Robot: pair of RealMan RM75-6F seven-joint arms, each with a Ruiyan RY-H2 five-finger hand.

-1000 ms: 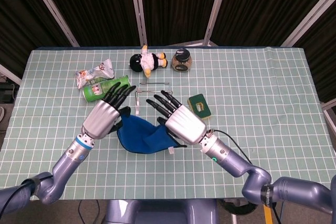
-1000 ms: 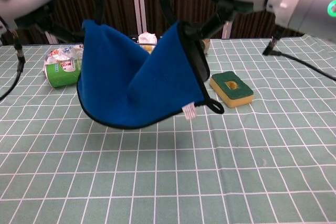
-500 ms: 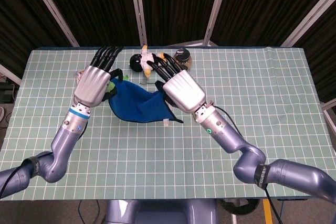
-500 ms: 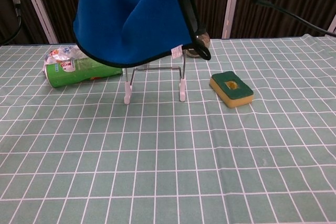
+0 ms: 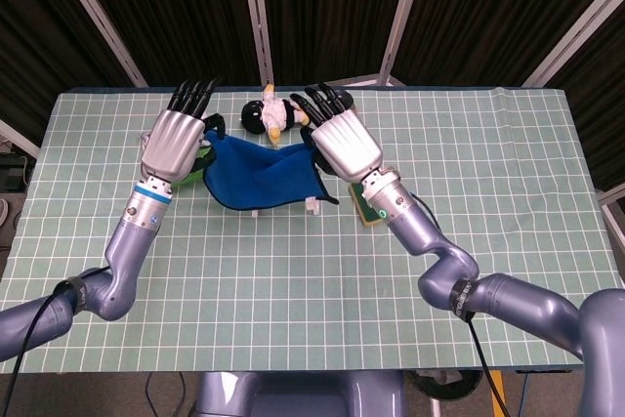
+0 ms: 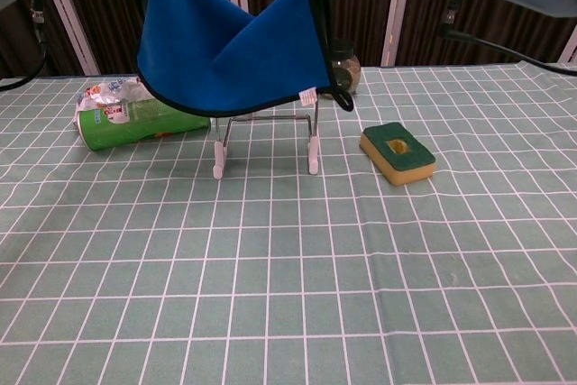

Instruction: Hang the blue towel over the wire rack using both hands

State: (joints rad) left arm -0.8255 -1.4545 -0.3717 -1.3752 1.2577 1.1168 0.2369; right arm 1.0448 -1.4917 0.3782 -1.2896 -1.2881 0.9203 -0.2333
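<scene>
The blue towel (image 5: 262,175) (image 6: 230,53) hangs spread in the air between my two hands, sagging in the middle. My left hand (image 5: 175,143) holds its left corner and my right hand (image 5: 344,141) holds its right corner, where a small white tag and a black loop dangle. The wire rack (image 6: 267,137) stands on the table right under the towel's lower edge; in the chest view the towel covers the rack's top bar, and I cannot tell whether they touch. In the head view the rack is almost wholly hidden by the towel.
A green can (image 6: 135,123) and a crumpled snack bag (image 6: 106,92) lie left of the rack. A yellow-green sponge (image 6: 397,152) sits to its right. Behind are a penguin plush (image 5: 269,114) and a glass jar (image 6: 344,68). A checked green cloth (image 6: 288,277) covers the table.
Both hands carried the towel up from low over the table, then away from me and over the rack. In the last half second it moved slightly farther away and the hands kept it spread.
</scene>
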